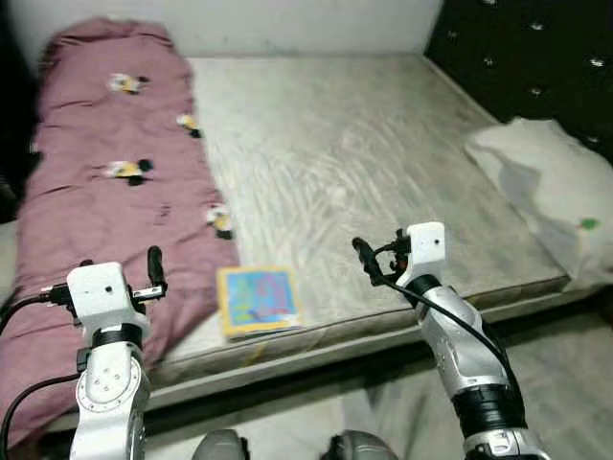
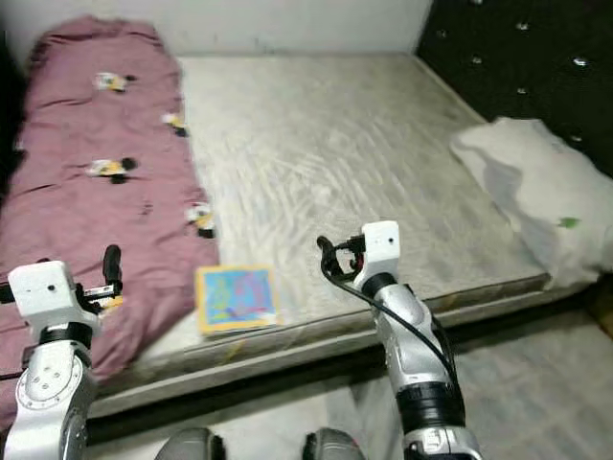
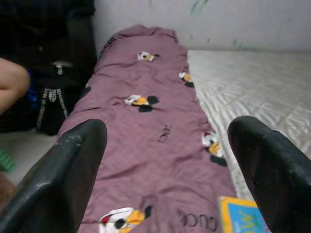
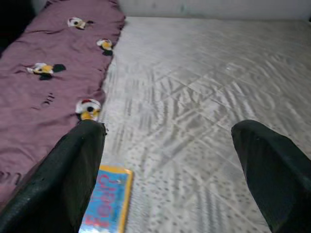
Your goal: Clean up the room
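Head view: a bare grey mattress [image 1: 364, 182] takes up the centre of the frame. A mauve blanket [image 1: 105, 192] printed with small cartoon figures runs down the left side, from the upper left corner to the lower left. A white pillow [image 1: 546, 192] lies at the right edge, against a dark tufted headboard [image 1: 536, 57] in the upper right corner.

The thing to tidy, a yellow-edged picture book [image 1: 257, 299], lies flat at lower centre, on the mattress's near edge, just beside the blanket's border.

My left gripper [image 1: 148, 273] is at lower left, above the blanket and to the left of the book. In the left wrist view my two fingers [image 3: 73, 165] stand wide apart with nothing between them; the book's corner [image 3: 243, 216] shows near one of them.

My right gripper [image 1: 369, 259] is at lower centre-right, over bare mattress to the right of the book. In the right wrist view its fingers [image 4: 265, 165] are likewise spread and empty, and the book [image 4: 107, 201] lies close beside one fingertip.
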### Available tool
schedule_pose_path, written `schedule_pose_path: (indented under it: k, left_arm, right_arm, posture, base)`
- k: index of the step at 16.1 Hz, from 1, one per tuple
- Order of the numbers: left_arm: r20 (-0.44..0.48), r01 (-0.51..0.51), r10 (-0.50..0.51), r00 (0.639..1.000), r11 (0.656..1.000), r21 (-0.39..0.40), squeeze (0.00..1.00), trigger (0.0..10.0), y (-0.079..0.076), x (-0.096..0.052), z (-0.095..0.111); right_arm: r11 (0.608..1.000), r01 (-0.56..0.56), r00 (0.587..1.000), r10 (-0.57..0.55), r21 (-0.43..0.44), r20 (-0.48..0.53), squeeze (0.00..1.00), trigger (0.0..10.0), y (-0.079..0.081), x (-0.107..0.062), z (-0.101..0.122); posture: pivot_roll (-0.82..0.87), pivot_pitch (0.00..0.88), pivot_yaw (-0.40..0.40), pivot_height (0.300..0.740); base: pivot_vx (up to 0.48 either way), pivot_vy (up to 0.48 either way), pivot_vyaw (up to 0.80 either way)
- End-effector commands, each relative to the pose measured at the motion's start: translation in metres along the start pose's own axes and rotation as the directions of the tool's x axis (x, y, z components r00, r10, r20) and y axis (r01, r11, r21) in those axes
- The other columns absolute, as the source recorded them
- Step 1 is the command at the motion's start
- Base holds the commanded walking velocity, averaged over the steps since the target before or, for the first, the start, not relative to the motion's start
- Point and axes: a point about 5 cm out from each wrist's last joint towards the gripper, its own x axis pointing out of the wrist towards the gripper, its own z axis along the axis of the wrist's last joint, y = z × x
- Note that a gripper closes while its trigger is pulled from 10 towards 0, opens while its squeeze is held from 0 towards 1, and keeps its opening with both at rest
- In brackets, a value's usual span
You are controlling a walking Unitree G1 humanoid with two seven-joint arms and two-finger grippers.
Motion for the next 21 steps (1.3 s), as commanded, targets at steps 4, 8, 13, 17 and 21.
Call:
schedule_pose_path:
  k: [4, 8, 13, 17, 21]
  left_arm:
    - [0.020, 0.046, -0.045, 0.999, 0.999, -0.009, 0.00, 10.0, -0.0087, -0.0042, 0.0017]
    - [0.032, 0.059, -0.058, 0.998, 0.998, -0.013, 0.00, 10.0, -0.0092, -0.0048, 0.0036]
    - [0.035, 0.080, -0.079, 0.996, 0.997, -0.022, 0.00, 10.0, -0.0119, -0.0059, 0.0044]
    - [0.035, 0.085, -0.084, 0.996, 0.996, -0.025, 0.00, 10.0, -0.0127, -0.0057, 0.0046]
    - [0.031, 0.082, -0.081, 0.996, 0.996, -0.024, 0.00, 10.0, -0.0133, -0.0049, 0.0040]
  right_arm:
    - [1.000, 0.010, 1.000, -0.010, -0.021, -0.006, 0.00, 10.0, -0.0074, -0.0037, -0.0015]
    - [0.999, -0.011, 1.000, 0.011, -0.040, 0.002, 0.00, 10.0, -0.0043, -0.0030, -0.0004]
    - [0.999, -0.014, 1.000, 0.014, -0.037, 0.004, 0.00, 10.0, -0.0038, -0.0032, -0.0007]
    - [0.999, -0.011, 1.000, 0.011, -0.036, 0.003, 0.00, 10.0, -0.0046, -0.0031, -0.0006]
    - [0.999, -0.009, 1.000, 0.010, -0.040, 0.001, 0.00, 10.0, -0.0052, -0.0023, 0.0001]
  posture:
    - [0.04, 0.048, -0.070, 0.740]
    - [0.04, 0.048, -0.071, 0.740]
    - [0.04, 0.054, -0.068, 0.740]
    - [0.04, 0.056, -0.069, 0.740]
    - [0.03, 0.059, -0.072, 0.740]
  base:
    - [0.000, 0.117, 0.00]
    - [0.000, 0.000, 0.00]
    - [0.104, 0.000, 0.00]
    - [0.273, 0.000, 0.00]
    - [0.205, 0.000, 0.00]
